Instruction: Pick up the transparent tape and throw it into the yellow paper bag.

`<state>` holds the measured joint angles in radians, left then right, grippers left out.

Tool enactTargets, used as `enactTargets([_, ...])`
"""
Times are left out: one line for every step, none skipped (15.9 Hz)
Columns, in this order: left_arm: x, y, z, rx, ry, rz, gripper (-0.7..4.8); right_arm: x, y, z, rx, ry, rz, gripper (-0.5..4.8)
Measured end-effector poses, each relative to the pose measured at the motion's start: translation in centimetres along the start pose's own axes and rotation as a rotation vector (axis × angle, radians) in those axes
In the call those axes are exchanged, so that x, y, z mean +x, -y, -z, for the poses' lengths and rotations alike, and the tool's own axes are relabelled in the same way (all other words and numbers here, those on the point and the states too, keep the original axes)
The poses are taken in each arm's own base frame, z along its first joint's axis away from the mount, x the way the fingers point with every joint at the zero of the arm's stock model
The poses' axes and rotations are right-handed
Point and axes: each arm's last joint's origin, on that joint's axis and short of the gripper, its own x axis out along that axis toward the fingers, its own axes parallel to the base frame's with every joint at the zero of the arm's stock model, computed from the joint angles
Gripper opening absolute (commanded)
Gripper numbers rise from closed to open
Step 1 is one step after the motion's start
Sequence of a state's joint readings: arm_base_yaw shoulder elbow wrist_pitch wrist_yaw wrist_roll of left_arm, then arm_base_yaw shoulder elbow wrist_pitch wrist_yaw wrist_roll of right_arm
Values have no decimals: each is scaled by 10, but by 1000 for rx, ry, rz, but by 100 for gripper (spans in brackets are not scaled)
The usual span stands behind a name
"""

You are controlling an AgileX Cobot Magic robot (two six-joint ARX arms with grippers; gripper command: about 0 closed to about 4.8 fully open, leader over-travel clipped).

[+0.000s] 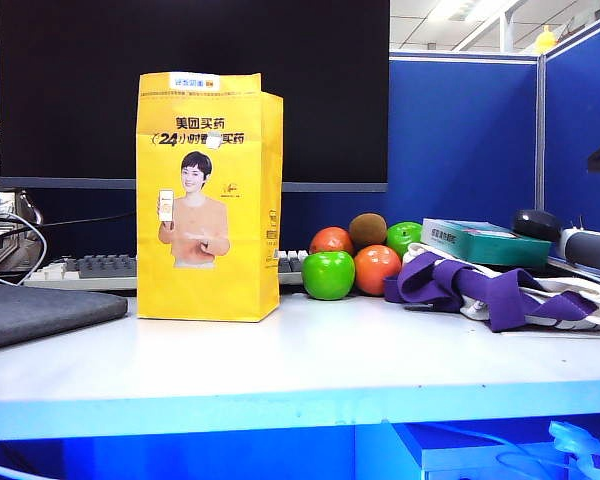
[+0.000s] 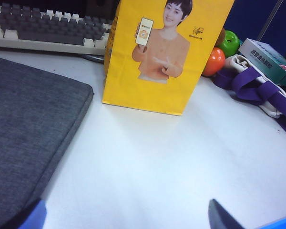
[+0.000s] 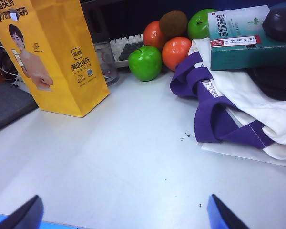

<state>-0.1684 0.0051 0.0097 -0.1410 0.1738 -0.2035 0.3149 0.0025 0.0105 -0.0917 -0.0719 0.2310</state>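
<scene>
The yellow paper bag [image 1: 208, 200] stands upright on the white table [image 1: 310, 365]. The left gripper [image 2: 128, 214] has its jaws spread wide over bare tabletop, nothing between them; the bag stands well ahead of it, with a grey pad [image 2: 28, 138] off to one side. The right gripper [image 3: 124, 214] is also wide and empty, the bag ahead and to one side, a pile of fruit [image 3: 159, 43] and a purple-and-white cloth [image 3: 229, 109] beyond. The tape roll shows in the right wrist view.

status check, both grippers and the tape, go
Left gripper open, empty, low over white table. Right gripper open, empty. Clear tape roll behind tall yellow paper bag; the bag partly screens it.
</scene>
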Motion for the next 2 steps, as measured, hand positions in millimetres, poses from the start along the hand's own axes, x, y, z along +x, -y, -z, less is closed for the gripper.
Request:
enactTargets([0,0,0,0,0,0,461,0,0,0,0,0,0,479])
enactTargets([0,0,0,0,0,0,461,0,0,0,0,0,0,479])
